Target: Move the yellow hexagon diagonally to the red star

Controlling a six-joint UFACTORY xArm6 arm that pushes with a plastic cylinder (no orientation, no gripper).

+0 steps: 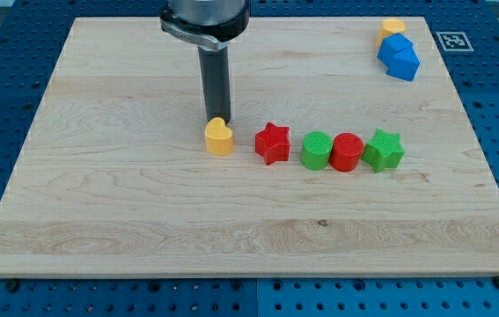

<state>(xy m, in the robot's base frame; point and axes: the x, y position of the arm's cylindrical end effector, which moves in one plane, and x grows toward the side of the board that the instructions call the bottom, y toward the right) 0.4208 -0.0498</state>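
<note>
You've got the rod coming straight down from the view's top, and my tip [215,120] sits right at the upper edge of a yellow block [219,137], touching or almost touching it; that block looks heart-shaped more than six-sided. No end effector on this arm, just the bare rod, so there is nothing to open or close. The red star [273,143] lies just to the view's right of that yellow block, with a small gap between them. Further right you see a row packed side by side: a green block [317,151] with a rounded ribbed shape, a red cylinder [347,151], then a green star [384,149]. The yellow hexagon [393,27] is well apart from all this, up in the view's top right corner of the counter [126,220], touching the top of a blue block [398,55] that sits just below it; that blue shape is hard to make out, possibly two pieces together.
</note>
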